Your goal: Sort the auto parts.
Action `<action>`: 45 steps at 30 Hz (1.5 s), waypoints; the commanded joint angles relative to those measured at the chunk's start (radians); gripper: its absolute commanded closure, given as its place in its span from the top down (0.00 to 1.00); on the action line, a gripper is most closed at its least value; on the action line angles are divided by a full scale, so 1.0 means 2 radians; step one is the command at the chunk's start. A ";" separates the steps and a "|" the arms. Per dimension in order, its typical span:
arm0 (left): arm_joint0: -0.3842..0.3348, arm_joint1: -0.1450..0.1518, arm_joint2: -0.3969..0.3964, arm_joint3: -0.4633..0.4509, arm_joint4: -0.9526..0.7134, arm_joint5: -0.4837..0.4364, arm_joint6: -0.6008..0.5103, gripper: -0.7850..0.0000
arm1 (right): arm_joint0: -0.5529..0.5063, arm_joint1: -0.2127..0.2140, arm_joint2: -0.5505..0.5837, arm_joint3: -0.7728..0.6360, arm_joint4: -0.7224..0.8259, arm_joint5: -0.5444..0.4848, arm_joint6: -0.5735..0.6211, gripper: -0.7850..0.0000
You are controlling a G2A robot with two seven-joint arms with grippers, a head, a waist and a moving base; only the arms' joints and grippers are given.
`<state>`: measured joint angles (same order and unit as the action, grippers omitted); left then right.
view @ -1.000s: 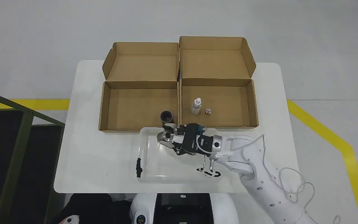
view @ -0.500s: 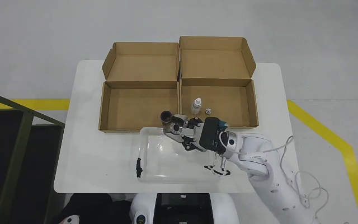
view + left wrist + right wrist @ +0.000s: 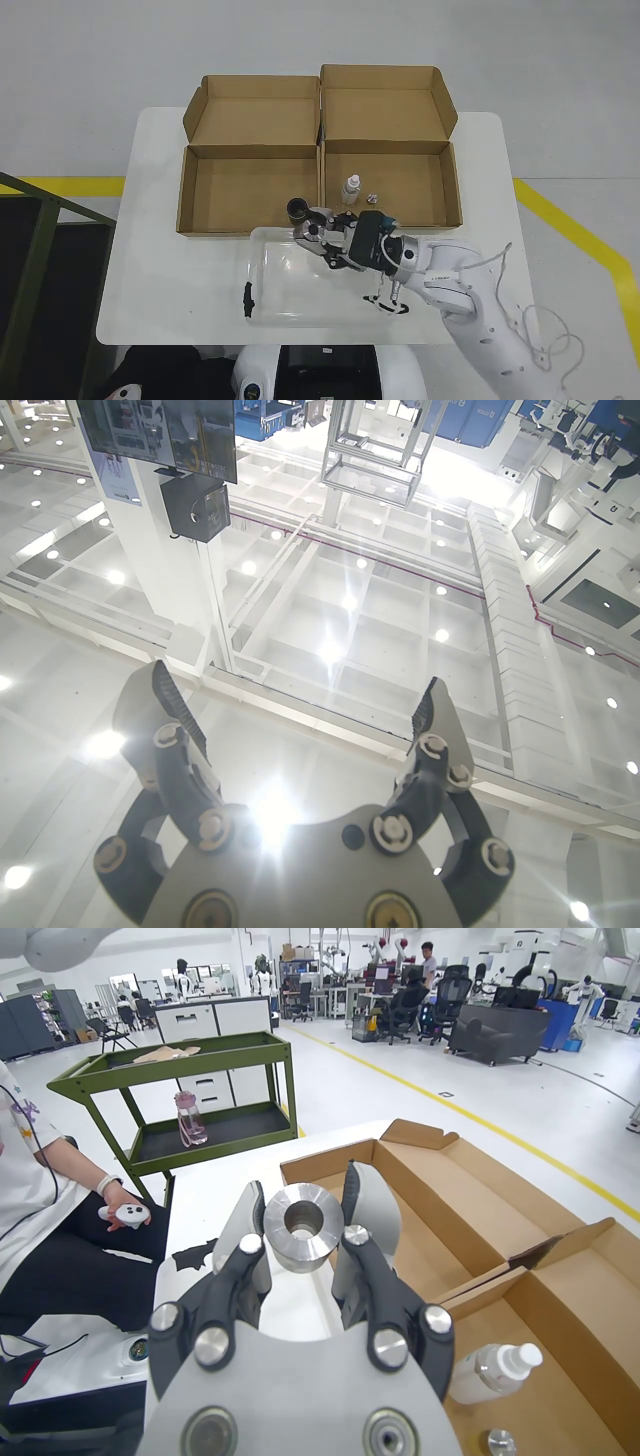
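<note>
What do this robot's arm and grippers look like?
The right arm is glossy white, rounded, with a thin pale cable looping alongside. The left gripper and right gripper each have a grey base, black links with silver bolts, and curved fingers with ribbed black pads.

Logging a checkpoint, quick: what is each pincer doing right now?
Left pincer: open, holding nothing.
Right pincer: closed on the metal bushing.
</note>
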<state>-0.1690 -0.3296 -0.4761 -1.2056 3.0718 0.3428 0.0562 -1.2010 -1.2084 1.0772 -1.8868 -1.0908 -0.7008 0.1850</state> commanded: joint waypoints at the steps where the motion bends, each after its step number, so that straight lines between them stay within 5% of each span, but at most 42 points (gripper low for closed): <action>1: 0.000 0.000 0.000 0.000 0.000 0.000 0.000 1.00 | 0.006 -0.001 -0.010 0.010 -0.006 0.004 0.002 0.00; 14: 0.000 0.000 0.000 0.000 0.000 0.000 0.000 1.00 | 0.074 -0.018 -0.083 0.060 -0.066 0.040 0.018 0.00; 29: 0.000 0.000 0.000 0.000 0.000 0.000 0.000 1.00 | 0.196 -0.066 -0.186 0.174 -0.080 0.099 0.017 0.00; 45: 0.000 0.000 0.000 0.000 0.000 0.000 0.000 1.00 | 0.254 -0.099 -0.219 0.267 -0.080 0.118 0.048 0.00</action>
<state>-0.1690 -0.3296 -0.4761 -1.2056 3.0718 0.3428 0.0562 -0.6982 -1.4038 0.6420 -1.3616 -1.2503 -0.4646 0.2724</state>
